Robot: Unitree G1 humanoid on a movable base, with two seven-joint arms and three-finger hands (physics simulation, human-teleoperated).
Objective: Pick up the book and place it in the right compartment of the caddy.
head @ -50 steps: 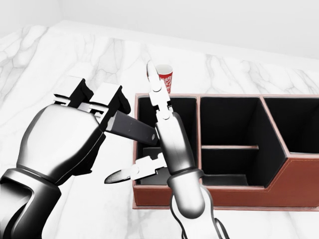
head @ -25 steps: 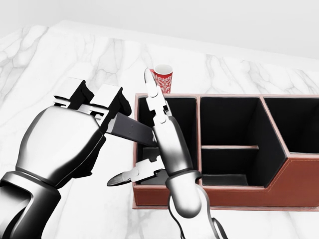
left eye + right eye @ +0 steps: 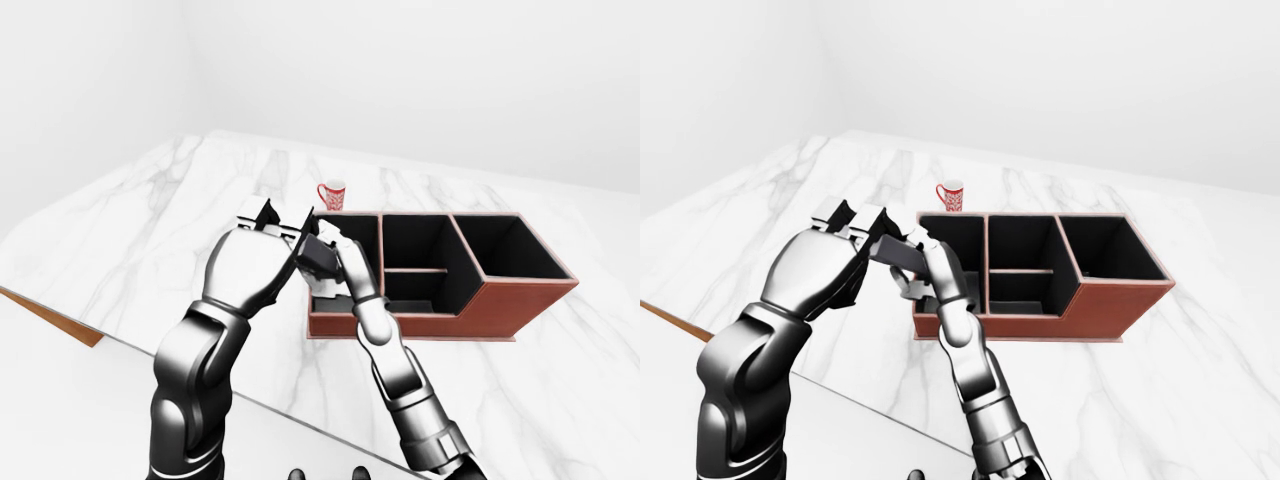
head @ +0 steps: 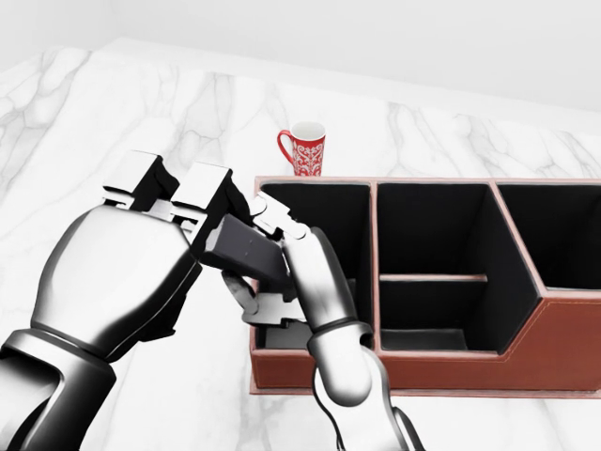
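The book (image 4: 246, 252) is a thin dark slab held just above the left end of the caddy (image 4: 563, 348), a red-brown box with black compartments. My left hand (image 4: 202, 221) is shut on the book's left end. My right hand (image 4: 266, 268) comes up from the bottom of the head view; its fingers (image 4: 278, 224) curl over the book's top edge and its thumb sits under it. The book's far end hangs over the caddy's left compartment (image 4: 338, 211). The right compartment (image 4: 563, 225) is at the view's right edge.
A red patterned mug (image 4: 305, 148) stands on the white marble counter (image 4: 113, 113) just above the caddy's left end. The caddy's middle section (image 4: 427, 282) is split by a low divider. The counter's near edge (image 3: 60, 325) shows in the left-eye view.
My right hand's fingers, which stood straight and spread, have curled down onto the book. The mug now shows whole behind them. My left hand and the book have hardly moved.
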